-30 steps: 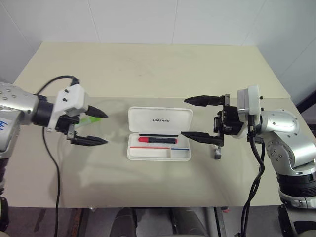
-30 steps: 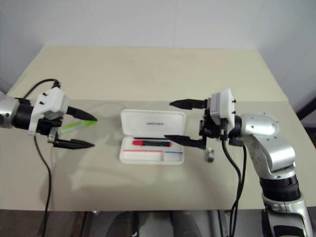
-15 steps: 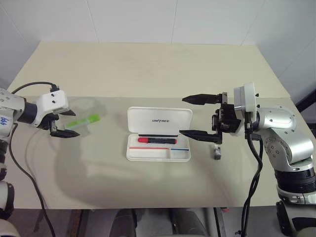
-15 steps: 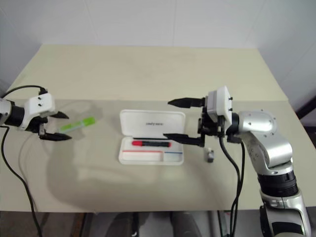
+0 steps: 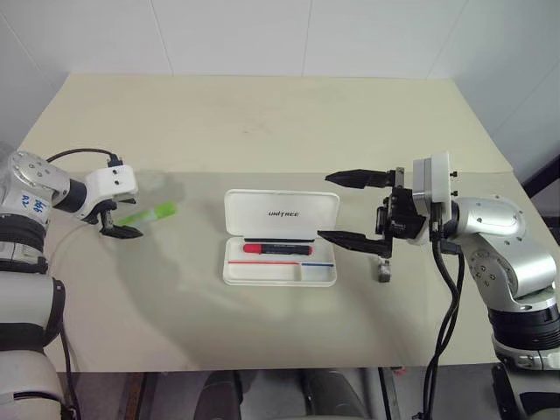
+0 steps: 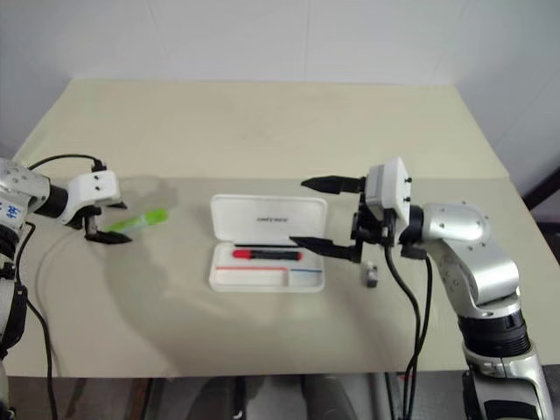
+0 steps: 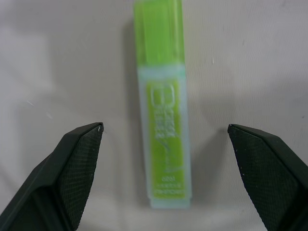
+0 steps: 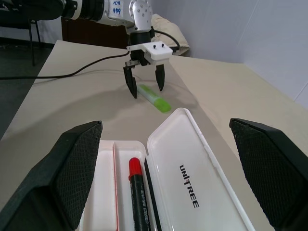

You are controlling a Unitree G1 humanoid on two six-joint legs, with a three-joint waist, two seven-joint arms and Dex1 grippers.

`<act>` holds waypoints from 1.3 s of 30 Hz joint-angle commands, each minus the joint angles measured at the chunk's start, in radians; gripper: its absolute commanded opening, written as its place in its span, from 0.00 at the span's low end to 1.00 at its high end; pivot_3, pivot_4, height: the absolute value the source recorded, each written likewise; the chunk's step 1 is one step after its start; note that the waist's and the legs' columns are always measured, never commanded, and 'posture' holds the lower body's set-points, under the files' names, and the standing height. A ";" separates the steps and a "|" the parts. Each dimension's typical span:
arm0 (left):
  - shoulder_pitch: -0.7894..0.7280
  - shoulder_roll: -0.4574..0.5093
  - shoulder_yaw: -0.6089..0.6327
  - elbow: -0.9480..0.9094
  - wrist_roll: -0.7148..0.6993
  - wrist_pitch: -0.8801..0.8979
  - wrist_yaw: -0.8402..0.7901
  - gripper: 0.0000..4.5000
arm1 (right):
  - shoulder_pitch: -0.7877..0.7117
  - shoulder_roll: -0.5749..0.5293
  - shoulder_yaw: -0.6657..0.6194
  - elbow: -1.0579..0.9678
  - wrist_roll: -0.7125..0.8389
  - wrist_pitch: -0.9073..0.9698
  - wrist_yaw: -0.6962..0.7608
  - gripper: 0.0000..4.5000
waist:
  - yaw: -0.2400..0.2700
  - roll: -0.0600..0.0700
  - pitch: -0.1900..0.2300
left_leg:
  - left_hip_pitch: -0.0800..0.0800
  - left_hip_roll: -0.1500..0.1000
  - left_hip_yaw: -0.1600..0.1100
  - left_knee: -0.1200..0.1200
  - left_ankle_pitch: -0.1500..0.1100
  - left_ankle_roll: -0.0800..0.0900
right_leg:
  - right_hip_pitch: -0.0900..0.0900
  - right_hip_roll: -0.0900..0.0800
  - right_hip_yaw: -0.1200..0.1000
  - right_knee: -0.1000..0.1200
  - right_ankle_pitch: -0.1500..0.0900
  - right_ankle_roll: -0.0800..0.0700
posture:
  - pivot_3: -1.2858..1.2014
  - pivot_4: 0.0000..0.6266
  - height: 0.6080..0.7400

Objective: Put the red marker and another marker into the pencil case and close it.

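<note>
While the left hand [image 5: 122, 222] hangs with its two fingers spread wide over one end of the light green marker [image 5: 150, 213], nothing is gripped yet, and that is where trouble could start. The marker lies flat on the desk [image 5: 262, 131], well to the left of the pencil case [image 5: 281, 236]; in the left wrist view its barrel sits roughly midway between the fingertips [image 7: 79, 154]. Closing from such a position, the pads would likely meet the barrel at about the same time and pinch it rather than shove or roll it sideways. The fingers straddle only the marker's end, so a grip there may let the body swing or slip once lifted. The case lies open, lid flat away from the robot, with the red marker [image 5: 278, 248] already in its tray. A tilted green marker dropped across that red one or onto the tray's rim would probably keep the lid from shutting. The right hand [image 5: 353, 207] hovers empty, also spread wide, just right of the case, one finger reaching over its right edge; any dip could nudge the case. A small dark grey object [image 5: 383, 273] sits on the desk just right of the case.
</note>
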 commanded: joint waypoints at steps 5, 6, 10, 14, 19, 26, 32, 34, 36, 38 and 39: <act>-0.051 -0.012 -0.012 0.096 0.067 -0.032 0.057 0.98 | 0.001 -0.010 -0.034 -0.050 0.010 -0.006 -0.032 1.00 | 0.000 0.000 0.000 | 0.001 0.000 0.000 0.001 0.000 0.000 | 0.001 0.000 0.000 0.002 0.000 0.000 | 0.52 0.24 1.00; -0.053 -0.013 -0.012 0.101 0.069 -0.033 0.058 0.98 | 0.001 -0.010 -0.034 -0.051 0.010 -0.005 -0.034 1.00 | 0.000 0.000 0.000 | 0.002 0.000 0.000 0.001 0.000 0.000 | 0.001 0.000 0.000 0.003 0.000 0.000 | 0.52 0.24 1.00; -0.059 -0.025 0.009 0.126 0.058 -0.008 0.060 0.77 | 0.008 -0.017 -0.041 -0.064 0.011 -0.002 -0.046 1.00 | 0.001 0.000 0.000 | 0.003 0.000 0.000 0.001 0.000 0.000 | 0.002 0.000 0.000 0.003 0.000 0.000 | 0.52 0.24 1.00; -0.053 -0.030 0.019 0.132 0.059 -0.004 0.066 0.49 | 0.011 -0.024 -0.048 -0.071 0.013 0.003 -0.051 1.00 | 0.001 0.000 0.000 | 0.003 0.000 0.000 0.002 0.001 0.001 | 0.002 0.000 0.000 0.004 0.001 0.001 | 0.52 0.24 1.00; -0.043 -0.034 0.022 0.132 0.056 -0.007 0.063 0.23 | 0.017 -0.033 -0.055 -0.074 0.018 0.008 -0.047 1.00 | 0.001 0.000 0.000 | 0.002 0.000 0.000 0.002 0.001 0.001 | 0.002 0.000 0.000 0.004 0.002 0.001 | 0.52 0.24 1.00; -0.044 0.008 0.031 0.101 0.044 -0.070 0.001 0.23 | 0.021 -0.038 -0.050 -0.069 0.018 0.003 -0.035 1.00 | 0.001 0.000 0.000 | 0.002 0.000 0.000 0.002 0.001 0.001 | 0.002 0.000 0.000 0.003 0.002 0.001 | 0.52 0.24 1.00; -0.049 0.075 0.065 0.007 -0.006 -0.100 -0.156 0.23 | 0.050 -0.072 -0.073 -0.058 0.038 0.006 -0.001 1.00 | 0.000 0.000 0.000 | 0.000 0.000 0.000 0.000 0.000 0.000 | 0.000 0.000 0.000 0.001 0.001 0.001 | 0.52 0.24 1.00; -0.034 0.095 0.088 -0.062 -0.042 -0.089 -0.224 0.23 | 0.055 -0.076 -0.079 -0.050 0.032 -0.012 0.011 1.00 | 0.001 0.000 0.000 | 0.000 0.000 0.000 0.000 0.000 0.000 | 0.000 0.000 0.000 0.001 0.001 0.001 | 0.52 0.24 1.00; 0.001 0.109 0.120 -0.173 -0.099 -0.034 -0.306 0.23 | 0.051 -0.074 -0.090 -0.055 0.048 -0.009 0.012 1.00 | 0.001 0.000 0.000 | -0.001 0.000 0.000 0.000 0.000 0.000 | 0.000 0.000 0.000 0.000 0.001 0.001 | 0.52 0.24 1.00; 0.052 0.118 0.143 -0.292 -0.152 0.037 -0.362 0.23 | 0.057 -0.080 -0.096 -0.066 0.061 0.001 0.021 1.00 | 0.001 0.000 0.000 | -0.001 0.000 0.000 0.000 0.000 0.000 | 0.000 -0.001 0.000 0.000 0.001 0.001 | 0.52 0.24 1.00; 0.094 0.129 0.136 -0.374 -0.202 0.078 -0.380 0.23 | 0.075 -0.092 -0.097 -0.075 0.066 0.007 0.039 1.00 | 0.001 0.000 0.000 | -0.001 0.000 0.000 0.001 0.000 0.000 | 0.000 -0.001 0.000 0.001 0.001 0.001 | 0.52 0.24 1.00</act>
